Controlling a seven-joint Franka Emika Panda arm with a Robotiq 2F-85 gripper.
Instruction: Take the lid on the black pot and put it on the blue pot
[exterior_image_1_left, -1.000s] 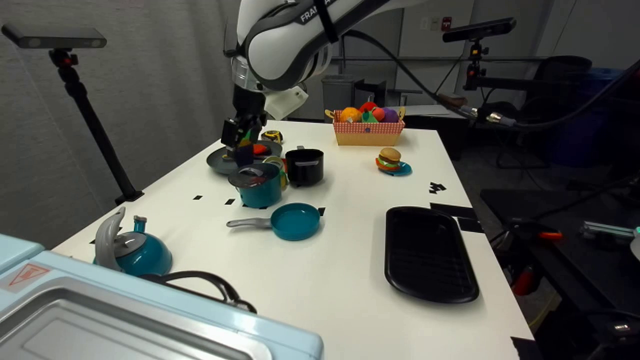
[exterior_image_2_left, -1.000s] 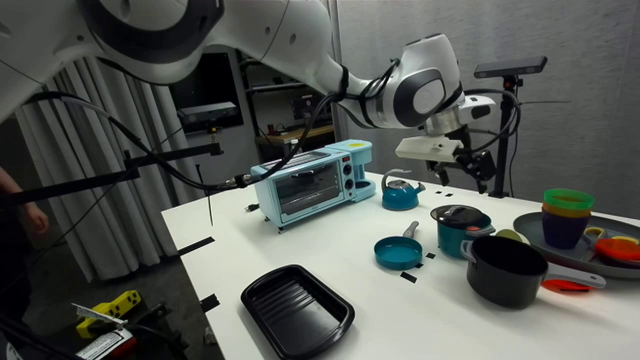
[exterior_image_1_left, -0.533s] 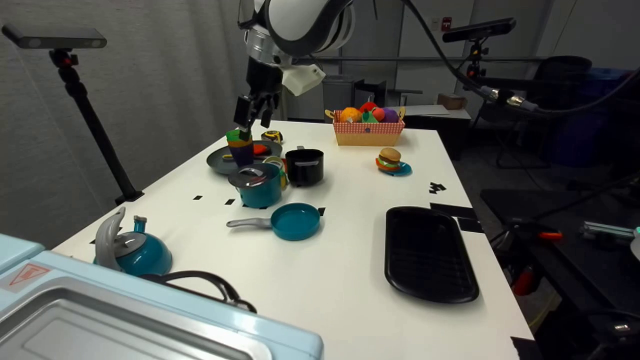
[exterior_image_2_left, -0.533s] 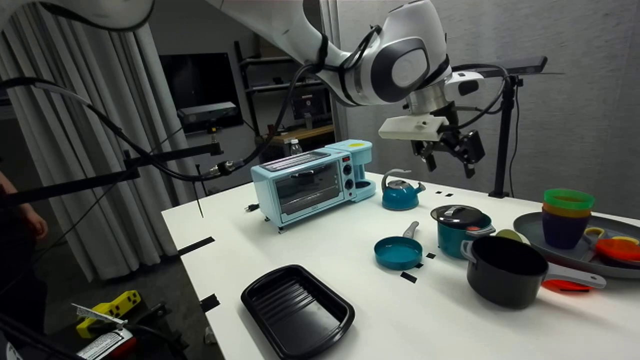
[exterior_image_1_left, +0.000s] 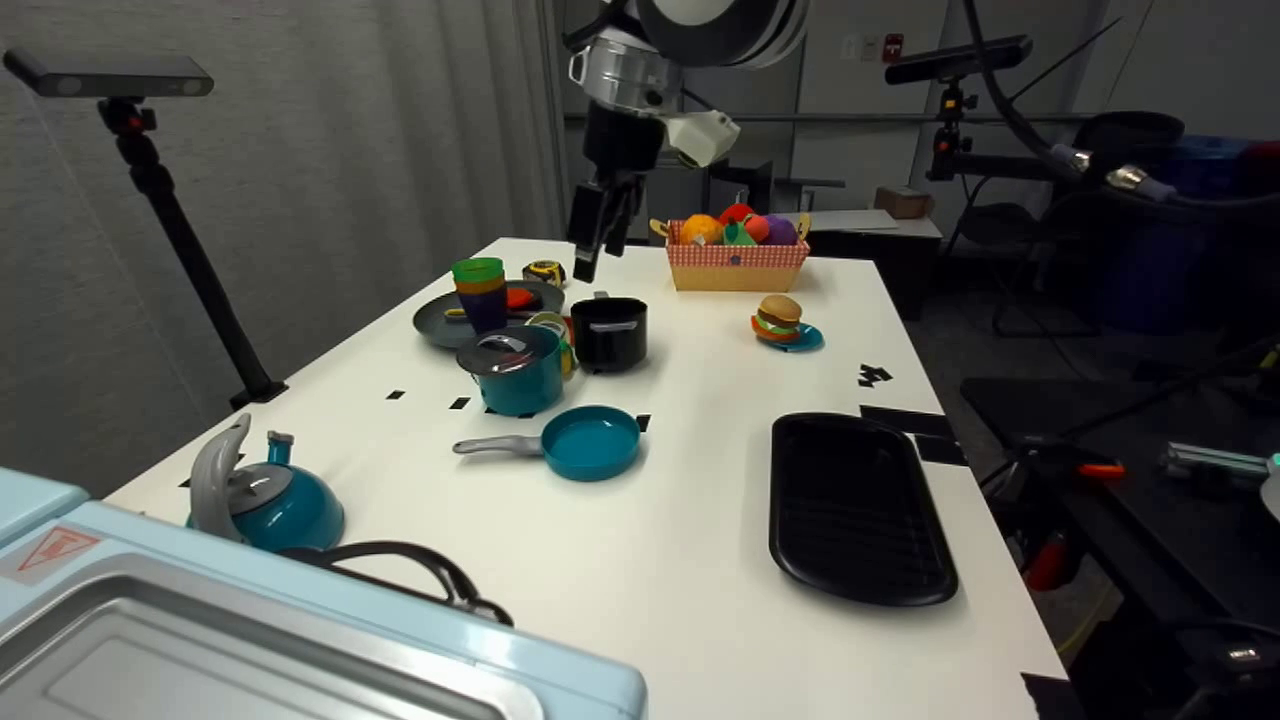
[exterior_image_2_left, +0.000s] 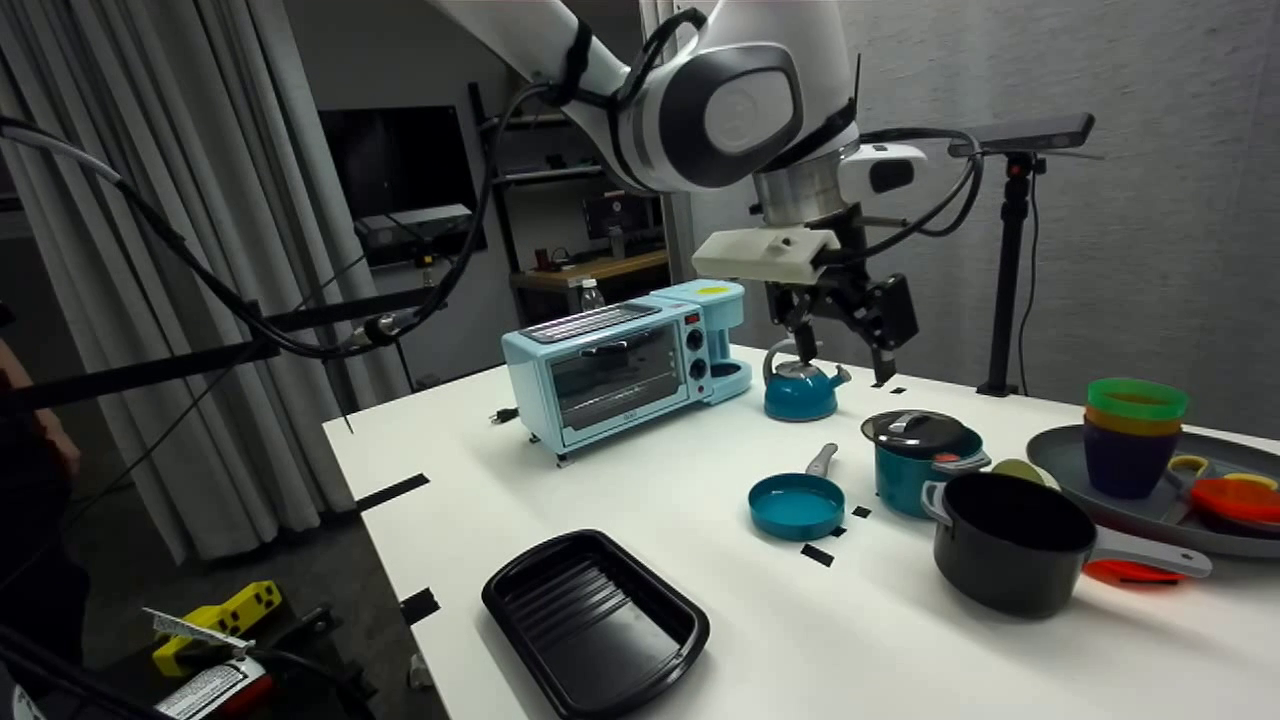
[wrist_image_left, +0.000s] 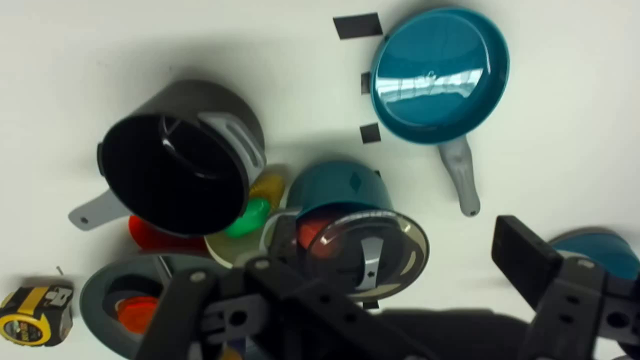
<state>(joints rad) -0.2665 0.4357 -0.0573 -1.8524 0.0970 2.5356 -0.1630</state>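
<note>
End effector (exterior_image_2_left: 845, 362) farther from cups (exterior_image_2_left: 1135, 440), blue pot (wrist_image_left: 337, 187) partly hidden by lid (wrist_image_left: 369, 256)

Wrist view: gripper (wrist_image_left: 407, 245) blocks my sight of part of grey platter (wrist_image_left: 97, 300) at 8 o'clock, part of kettle (wrist_image_left: 607, 252) between 3 and 4. Red thing (wrist_image_left: 310, 232) in blue pot (wrist_image_left: 335, 182) reaches under lid (wrist_image_left: 371, 257); I can't tell what. Tape measure (wrist_image_left: 35, 320): print too small to read. Arm (exterior_image_2_left: 740, 110) cropped at 12 in both exterior views.

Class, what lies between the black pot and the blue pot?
In the wrist view, a yellow item lies between the black pot and the blue pot, with a green item beside it; whether they join is unclear.
</note>
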